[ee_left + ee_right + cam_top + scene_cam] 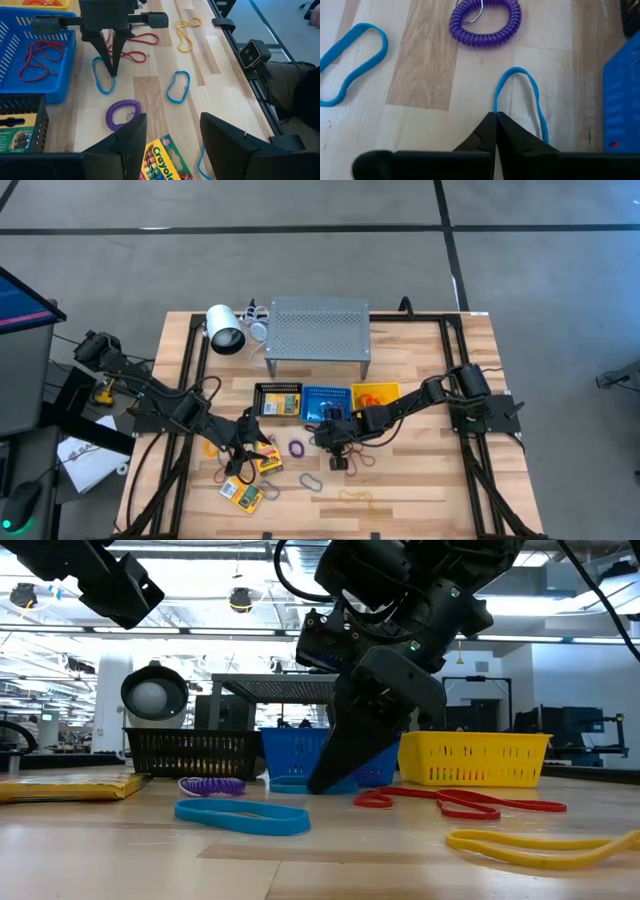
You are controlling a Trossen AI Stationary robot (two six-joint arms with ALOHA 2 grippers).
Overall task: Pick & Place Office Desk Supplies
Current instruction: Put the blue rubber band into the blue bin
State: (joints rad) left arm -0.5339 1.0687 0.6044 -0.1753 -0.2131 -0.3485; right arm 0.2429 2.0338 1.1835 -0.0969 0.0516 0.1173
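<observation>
Waiting at the left of the table, left gripper (170,142) hovers over a flat yellow-and-green crayon pack (162,159), fingers partly open, nothing between them. Near it, ahead of the pack: a purple coiled wrist loop (122,113) and a loose blue rubber band loop (178,86), both flat on the light wooden table (150,90).

Right of these, close beside the blue plastic basket (30,55), right gripper (496,119) stands tip-down on the table, fingers pressed together. Second blue rubber band (520,100) lies directly at the tips; one strand meets the seam between them, remainder of the loop curving away on the table. Whether the strand is truly pinched, or merely beside the tips: not certain.

Recommended for the step in hand, judged from the present state:
- Lift straight up and slowly; confirm band rises with the tips.
- Keep fingers fully closed during travel; thin band likely to slip.
- Carry over the blue basket rim before releasing.
- If band remains on the table, reopen and re-straddle one strand.
</observation>
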